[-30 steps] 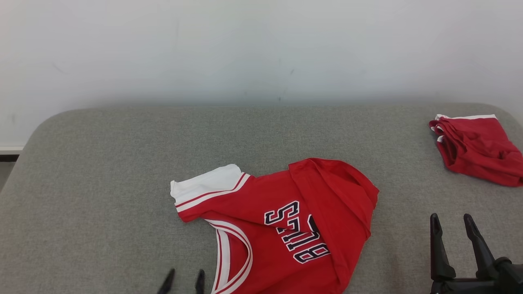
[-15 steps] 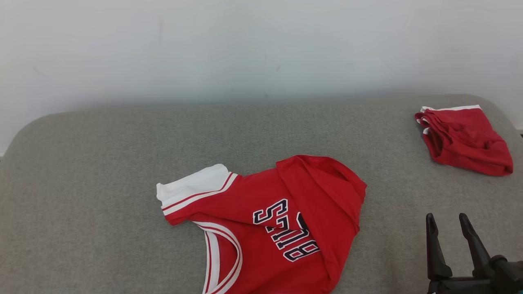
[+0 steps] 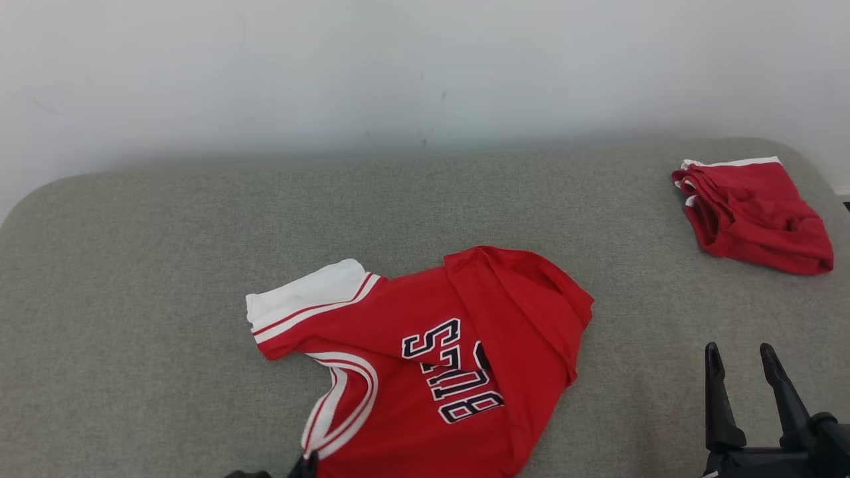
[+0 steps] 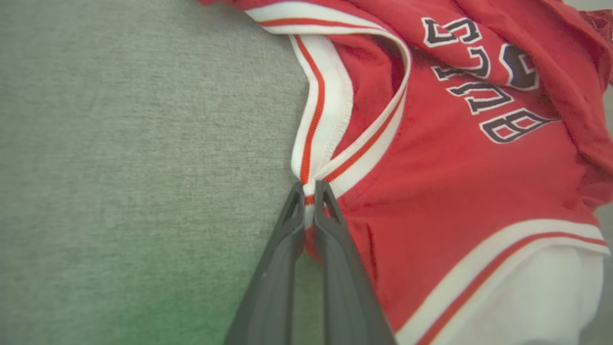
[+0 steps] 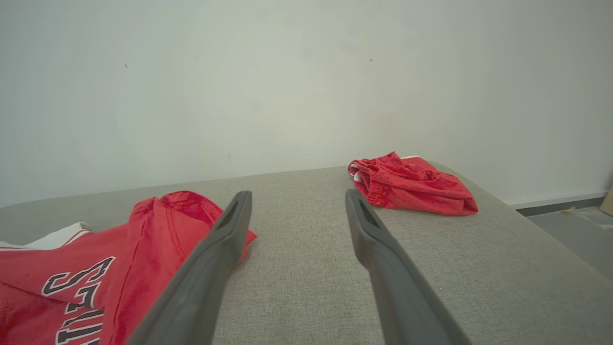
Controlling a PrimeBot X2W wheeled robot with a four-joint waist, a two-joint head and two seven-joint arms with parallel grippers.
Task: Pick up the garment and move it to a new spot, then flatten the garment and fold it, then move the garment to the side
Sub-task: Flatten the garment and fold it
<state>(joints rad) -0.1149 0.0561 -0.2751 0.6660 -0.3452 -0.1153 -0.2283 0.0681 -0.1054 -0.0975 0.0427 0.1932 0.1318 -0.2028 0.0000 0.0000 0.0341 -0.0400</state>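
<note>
"Since we begin at the left, what is the left gripper (image 4: 309,189) doing?"

"Its two dark fingers (image 4: 335,249) are pressed together on the white-and-red neckline trim (image 4: 318,120) of the red jersey (image 3: 425,358) — pinching the band where its two sides meet in a point. In the head view the gripper shows at the bottom edge, at the lower end of that neckline."

"And where does the jersey lie?"

"On the grey upholstered surface (image 3: 133,265), about the middle and toward the near edge, rumpled rather than flat. A white sleeve (image 3: 305,292) edged with red stripes points to the left. Dark lettering (image 3: 451,368) outlined in white runs across the chest. The right side is folded over onto itself in a red flap (image 3: 524,299)."

"Further right?"

"The right gripper (image 3: 738,347) hangs at the lower right, fingers spread wide with nothing between them — apart from the jersey, over bare grey fabric. Beyond it, near the far right corner of the surface, lies a second red garment (image 3: 757,212) with white trim, bunched in folds, well apart from the jersey. A pale wall (image 3: 425,66) stands behind."
</note>
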